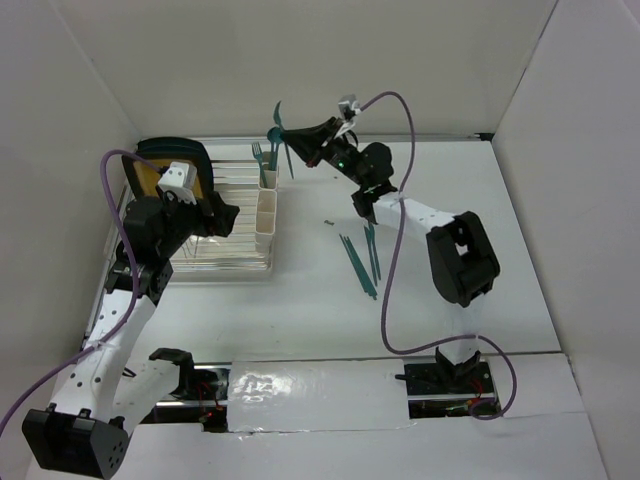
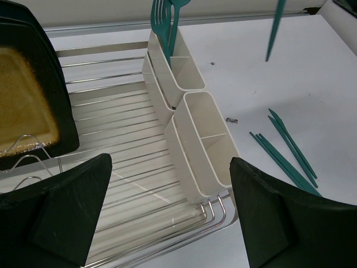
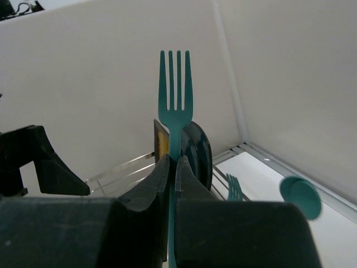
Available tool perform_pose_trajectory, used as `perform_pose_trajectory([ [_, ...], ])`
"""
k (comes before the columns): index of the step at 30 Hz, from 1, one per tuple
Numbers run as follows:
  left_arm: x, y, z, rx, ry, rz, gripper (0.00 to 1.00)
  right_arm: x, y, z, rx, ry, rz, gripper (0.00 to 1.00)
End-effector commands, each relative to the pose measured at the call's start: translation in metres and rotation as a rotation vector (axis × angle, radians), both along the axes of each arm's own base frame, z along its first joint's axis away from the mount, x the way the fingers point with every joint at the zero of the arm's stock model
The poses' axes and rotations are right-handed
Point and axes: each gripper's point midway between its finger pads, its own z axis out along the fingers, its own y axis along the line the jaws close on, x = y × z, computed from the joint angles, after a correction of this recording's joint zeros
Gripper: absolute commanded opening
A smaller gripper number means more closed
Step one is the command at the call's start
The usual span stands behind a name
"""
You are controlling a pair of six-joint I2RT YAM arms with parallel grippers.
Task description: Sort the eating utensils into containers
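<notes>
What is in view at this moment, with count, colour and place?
dish rack: one, clear wire, table's left
plate: at least one, yellow-and-black, standing in rack
cups: one row, cream-white, rack's right edge
utensils in cup: two, teal, fork and spoon, farthest cup
held fork: one, teal, upright in the air near far cup
loose utensils: at least three, teal, table right of rack
speck: one, dark, table beside cups
left gripper: one, black, open above rack
right gripper: one, black, shut on held fork
</notes>
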Motion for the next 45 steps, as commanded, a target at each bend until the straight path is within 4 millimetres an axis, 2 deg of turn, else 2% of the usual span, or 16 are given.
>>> perform_pose_trajectory([
  [1, 0.001, 0.002, 0.013, 0.010, -0.065, 0.002, 1.00, -0.023, 0.026, 0.049, 0.060, -0.206, 0.049, 0.00],
  [2, 0.001, 0.002, 0.013, 0.009, -0.065, -0.002, 1.00, -0.022, 0.032, 0.055, 0.063, -0.218, 0.053, 0.00],
  [4, 0.002, 0.000, 0.012, 0.008, -0.057, -0.011, 1.00, -0.020, 0.046, 0.040, 0.041, -0.222, 0.059, 0.00],
  [9, 0.000, -0.001, 0.014, 0.010, -0.063, -0.016, 1.00, -0.001, 0.049, 0.027, 0.041, -0.213, 0.010, 0.01],
  [14, -0.001, 0.001, 0.017, 0.013, -0.076, -0.008, 1.00, 0.020, 0.058, -0.003, 0.022, -0.172, -0.008, 0.03],
  [16, -0.003, -0.001, 0.018, 0.009, -0.076, -0.023, 1.00, 0.026, 0.061, -0.002, 0.031, -0.181, -0.009, 0.03],
  [17, -0.003, -0.002, 0.017, 0.007, -0.074, -0.027, 1.00, 0.034, 0.066, -0.018, 0.011, -0.157, -0.002, 0.03],
  [19, -0.004, -0.003, 0.018, 0.010, -0.080, -0.032, 1.00, 0.035, 0.070, -0.011, 0.020, -0.169, 0.021, 0.03],
  [20, -0.004, -0.003, 0.019, 0.008, -0.081, -0.035, 1.00, 0.038, 0.073, -0.025, 0.004, -0.153, 0.031, 0.03],
  [23, -0.003, -0.002, 0.019, 0.011, -0.083, -0.028, 1.00, 0.039, 0.075, -0.028, 0.008, -0.158, 0.023, 0.04],
  [25, -0.003, -0.002, 0.020, 0.010, -0.081, -0.031, 1.00, 0.042, 0.074, -0.042, -0.011, -0.136, 0.019, 0.04],
  [30, -0.003, -0.003, 0.018, 0.012, -0.078, -0.037, 1.00, 0.041, 0.071, -0.057, -0.044, -0.126, 0.006, 0.05],
  [35, -0.004, -0.003, 0.020, 0.009, -0.084, -0.034, 1.00, 0.035, 0.063, -0.068, -0.066, -0.093, -0.013, 0.12],
  [38, -0.005, -0.004, 0.020, 0.008, -0.086, -0.040, 1.00, 0.034, 0.060, -0.065, -0.080, -0.094, -0.022, 0.18],
  [40, -0.005, -0.004, 0.019, 0.006, -0.082, -0.039, 1.00, 0.034, 0.061, -0.066, -0.093, -0.075, -0.019, 0.34],
  [45, -0.005, -0.004, 0.019, 0.004, -0.081, -0.039, 1.00, 0.018, 0.056, -0.034, -0.119, -0.110, 0.001, 0.61],
])
